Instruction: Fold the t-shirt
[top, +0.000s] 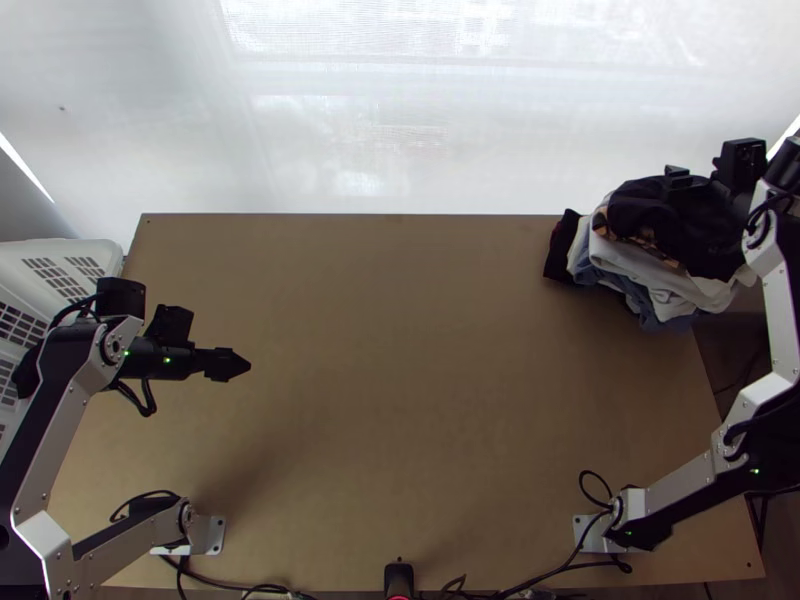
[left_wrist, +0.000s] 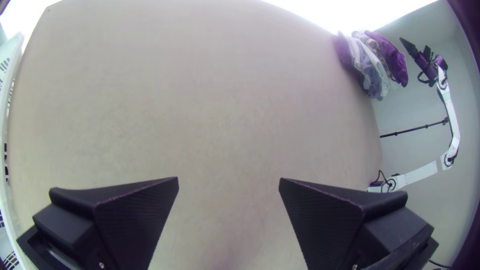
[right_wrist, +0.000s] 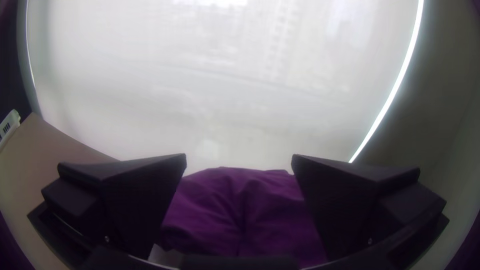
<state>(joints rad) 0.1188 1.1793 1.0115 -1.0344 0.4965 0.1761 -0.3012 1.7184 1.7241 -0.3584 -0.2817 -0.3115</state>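
Observation:
My left gripper (top: 228, 365) hangs above the left part of the table. In the left wrist view that gripper (left_wrist: 228, 185) is open, with bare tabletop between its fingers. My right gripper (top: 680, 180), dark against dark cloth, is over the clothes pile at the back right. Its fingers stand wide apart in the right wrist view, where the gripper (right_wrist: 239, 162) has dark cloth (right_wrist: 240, 215) below it; nothing is held. The pile of bunched and loosely stacked garments (top: 650, 275) has a dark piece (top: 655, 208) on top. I cannot tell which is the t-shirt.
The wooden table (top: 400, 370) stretches between the arms. A white plastic basket (top: 85, 250) stands at its left edge. Cables (top: 560, 575) run along the near edge beside a small black device (top: 398, 578). A pale screen (top: 400, 120) is behind the table.

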